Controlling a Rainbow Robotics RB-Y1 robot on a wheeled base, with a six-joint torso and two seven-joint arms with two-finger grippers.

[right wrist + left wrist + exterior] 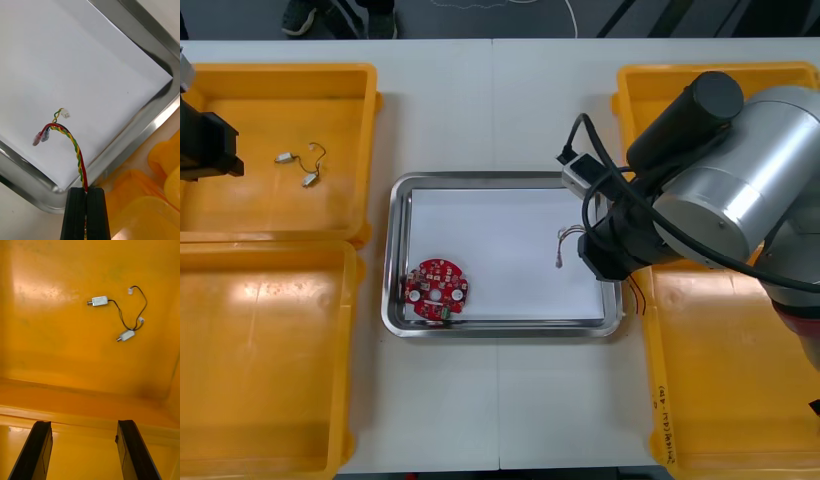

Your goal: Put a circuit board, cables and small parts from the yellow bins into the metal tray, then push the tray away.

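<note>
My right gripper (85, 197) is shut on a twisted red and yellow cable (76, 149), whose free end with small connectors dangles just above the white inside of the metal tray (158, 120). From the front, the cable (563, 245) hangs over the tray's right part under my right arm (700, 200). A round red circuit board (436, 290) lies in the tray's near left corner. My left gripper (85, 450) is open over the far left yellow bin (340, 85), a short way from two small metal parts (99, 300) each with its own thin black wire.
The near left bin (270, 455) and both right bins (660, 400) flank the tray (393, 250). My left arm (205, 145) sits at the table's left edge. Thin wires (638, 300) poke over the near right bin's rim.
</note>
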